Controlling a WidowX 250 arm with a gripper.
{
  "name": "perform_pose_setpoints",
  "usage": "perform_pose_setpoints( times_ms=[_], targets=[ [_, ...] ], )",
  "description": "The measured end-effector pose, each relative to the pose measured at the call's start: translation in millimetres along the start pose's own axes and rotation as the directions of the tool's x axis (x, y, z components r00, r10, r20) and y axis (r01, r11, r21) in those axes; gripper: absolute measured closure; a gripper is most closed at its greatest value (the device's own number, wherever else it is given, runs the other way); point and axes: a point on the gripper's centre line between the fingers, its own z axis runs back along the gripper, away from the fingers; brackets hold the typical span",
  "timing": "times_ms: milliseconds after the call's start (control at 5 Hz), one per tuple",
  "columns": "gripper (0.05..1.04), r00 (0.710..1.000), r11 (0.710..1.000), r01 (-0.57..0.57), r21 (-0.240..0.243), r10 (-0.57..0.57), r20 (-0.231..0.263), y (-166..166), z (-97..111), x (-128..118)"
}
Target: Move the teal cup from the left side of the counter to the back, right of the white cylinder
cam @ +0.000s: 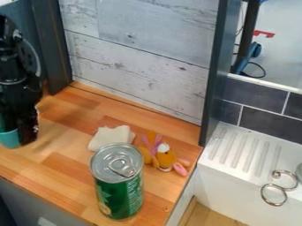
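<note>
Teal smooth-sided object (9,138), cup-like in form: located at the left edge of the view, low beside the black two-finger claw (24,131), on or just above the light-and-dark wood-block table (65,152). Lower rim curved. Left part cut off by the picture's edge and upper part merging with the dark claw, so neither its full long axis nor the way its mouth points can be read; the visible side stands roughly upright.

Claw: hangs downward over the table's left part, directly against the teal object as seen from this angle. Opening width cannot be told; whether it grips the object or is only beside it also cannot be told.

Other items on the table: green cylindrical can with a silver lid (119,185), near the front edge, standing upright, long axis vertical, pull-tab facing up. Cream folded cloth (111,136) lies just behind the can. Orange plush toy with pink parts and a white patch (167,158) lies behind and to the right of the can, its long axis slanting from back left to front right.

Surroundings: whitewashed wood-plank panel (141,66) behind the table; white ribbed drainboard (242,154) at right, with two curved silver metal loops (273,204) near its front edge; dark grey tiles (265,119) behind it.
</note>
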Motion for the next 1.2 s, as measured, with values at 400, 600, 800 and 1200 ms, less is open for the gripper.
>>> perform_pose_setpoints(
  times_ms=[400, 600, 800, 1200],
  targets=[
    [0.927, 0.999, 1.000, -0.014, -0.019, 0.014, -0.036, 5, 9, -12],
    [0.991, 0.997, 1.000, -0.008, -0.021, 0.006, -0.077, 3, 7, -10],
    [0.992, 0.994, 0.999, 0.003, -0.043, -0.007, -0.106, -1, 9, -12],
    [0.992, 0.984, 0.993, 0.118, -0.016, -0.119, -0.134, -49, 73, 12]
  ],
)
